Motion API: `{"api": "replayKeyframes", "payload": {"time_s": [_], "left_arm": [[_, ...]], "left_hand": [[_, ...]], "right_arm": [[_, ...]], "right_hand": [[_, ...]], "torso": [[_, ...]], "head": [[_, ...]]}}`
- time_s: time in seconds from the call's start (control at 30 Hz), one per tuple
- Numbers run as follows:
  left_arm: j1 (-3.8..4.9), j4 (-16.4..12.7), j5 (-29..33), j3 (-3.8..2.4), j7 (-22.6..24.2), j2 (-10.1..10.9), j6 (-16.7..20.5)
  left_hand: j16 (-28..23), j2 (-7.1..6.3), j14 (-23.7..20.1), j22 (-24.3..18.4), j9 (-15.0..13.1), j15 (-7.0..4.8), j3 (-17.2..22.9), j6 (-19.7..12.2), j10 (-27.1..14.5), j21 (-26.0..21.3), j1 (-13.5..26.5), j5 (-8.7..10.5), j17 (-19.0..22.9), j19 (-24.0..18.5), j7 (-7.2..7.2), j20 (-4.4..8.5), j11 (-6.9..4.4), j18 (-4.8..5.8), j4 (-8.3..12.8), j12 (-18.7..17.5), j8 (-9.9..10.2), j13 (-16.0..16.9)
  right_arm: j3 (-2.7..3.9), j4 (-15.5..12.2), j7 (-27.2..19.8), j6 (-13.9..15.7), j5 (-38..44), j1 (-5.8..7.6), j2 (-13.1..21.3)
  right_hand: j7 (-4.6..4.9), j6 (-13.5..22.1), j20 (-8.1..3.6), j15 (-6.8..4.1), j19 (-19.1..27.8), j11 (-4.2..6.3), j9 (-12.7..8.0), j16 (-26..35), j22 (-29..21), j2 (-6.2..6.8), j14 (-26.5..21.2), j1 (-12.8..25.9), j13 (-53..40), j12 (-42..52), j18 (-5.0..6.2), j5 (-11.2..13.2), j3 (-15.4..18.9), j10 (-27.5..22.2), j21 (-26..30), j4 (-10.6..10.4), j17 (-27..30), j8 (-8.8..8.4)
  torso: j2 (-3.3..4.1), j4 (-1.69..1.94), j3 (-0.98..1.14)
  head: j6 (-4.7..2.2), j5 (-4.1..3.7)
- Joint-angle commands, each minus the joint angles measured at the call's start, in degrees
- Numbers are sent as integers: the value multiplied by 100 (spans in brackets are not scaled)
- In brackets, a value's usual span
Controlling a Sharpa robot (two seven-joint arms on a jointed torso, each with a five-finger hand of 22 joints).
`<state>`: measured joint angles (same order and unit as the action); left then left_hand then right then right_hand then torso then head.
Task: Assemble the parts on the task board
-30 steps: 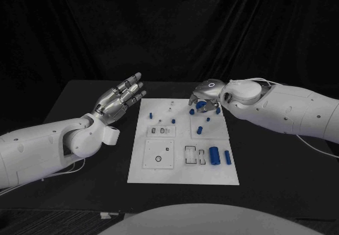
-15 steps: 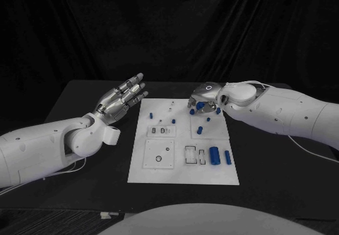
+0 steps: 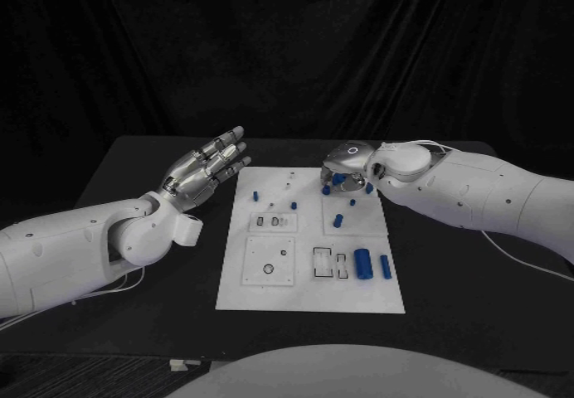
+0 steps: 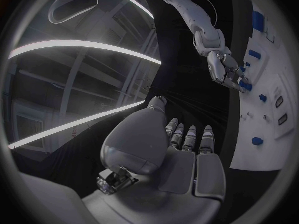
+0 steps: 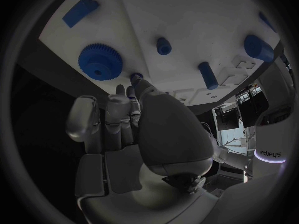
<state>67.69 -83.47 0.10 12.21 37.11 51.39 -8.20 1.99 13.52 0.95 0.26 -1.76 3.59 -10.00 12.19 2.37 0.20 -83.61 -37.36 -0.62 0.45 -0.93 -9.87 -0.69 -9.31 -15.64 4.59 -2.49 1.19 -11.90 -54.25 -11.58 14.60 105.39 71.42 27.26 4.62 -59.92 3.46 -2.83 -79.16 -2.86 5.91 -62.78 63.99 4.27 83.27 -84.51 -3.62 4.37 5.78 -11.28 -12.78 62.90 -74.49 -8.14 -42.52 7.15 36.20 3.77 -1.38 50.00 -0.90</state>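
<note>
The white task board [image 3: 306,292] lies in the middle of the black table. Blue parts stand on it: a thick cylinder [image 3: 362,263], a thinner one [image 3: 385,265] and small pegs [image 3: 338,220] [image 3: 255,196]. My right hand [image 3: 348,166] hangs over the board's far right corner, fingers pointing down. In the right wrist view its fingertips [image 5: 138,84] pinch a small blue peg [image 5: 135,76] beside a blue gear [image 5: 99,60] on the board [image 5: 187,20]. My left hand [image 3: 206,164] is raised, palm sideways, fingers spread and empty, just off the board's far left corner.
Rectangular slots [image 3: 324,262] and a ring-shaped recess [image 3: 268,269] mark the board's near half. Bare black table surrounds the board on all sides. The left wrist view shows my right hand [image 4: 225,70] at the board's [image 4: 249,149] far edge.
My right hand is still over the board's far right corner, its fingers staying down among the blue parts. The left hand has not moved.
</note>
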Motion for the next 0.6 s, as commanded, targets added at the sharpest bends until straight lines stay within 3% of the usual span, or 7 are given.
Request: {"api": "replayKeyframes", "payload": {"time_s": [0.03,0.33,0.6], "left_arm": [[10,1,-8,-6,5,-15,-95],[8,52,-8,-5,-22,-38,-121],[5,73,-8,-5,-45,-38,-149]], "left_hand": [[34,21,-2,6,-6,24,46,6,5,24,-64,-39,-7,12,-25,-26,57,-91,6,37,-11,8],[35,40,0,9,-4,32,106,-7,-1,29,-108,-88,-7,19,-33,-42,69,-94,33,50,-8,7],[33,28,-2,11,-4,37,179,-13,-16,31,-166,-146,-6,24,-41,-57,73,-97,95,56,-6,5]], "right_arm": [[4,40,-142,256,-130,-23,-13],[4,99,-199,246,-252,-46,-47],[4,151,-135,-6,-268,-65,-85]], "right_hand": [[13,-81,-35,-49,-7,6,32,-23,19,-47,11,-27,-6,-4,-41,-19,-58,86,-28,-2,-20,34],[33,-280,-46,-49,-3,4,117,-37,66,-33,10,-20,-7,40,-48,-22,-168,413,-37,-20,-63,95],[75,74,2,21,42,-102,43,3,53,161,-33,42,13,-95,-46,10,-247,164,4,-61,-41,-173]], "torso": [[8,5,-6],[9,11,-8],[10,10,-18]], "head": [[0,12],[0,17],[0,39]]}}
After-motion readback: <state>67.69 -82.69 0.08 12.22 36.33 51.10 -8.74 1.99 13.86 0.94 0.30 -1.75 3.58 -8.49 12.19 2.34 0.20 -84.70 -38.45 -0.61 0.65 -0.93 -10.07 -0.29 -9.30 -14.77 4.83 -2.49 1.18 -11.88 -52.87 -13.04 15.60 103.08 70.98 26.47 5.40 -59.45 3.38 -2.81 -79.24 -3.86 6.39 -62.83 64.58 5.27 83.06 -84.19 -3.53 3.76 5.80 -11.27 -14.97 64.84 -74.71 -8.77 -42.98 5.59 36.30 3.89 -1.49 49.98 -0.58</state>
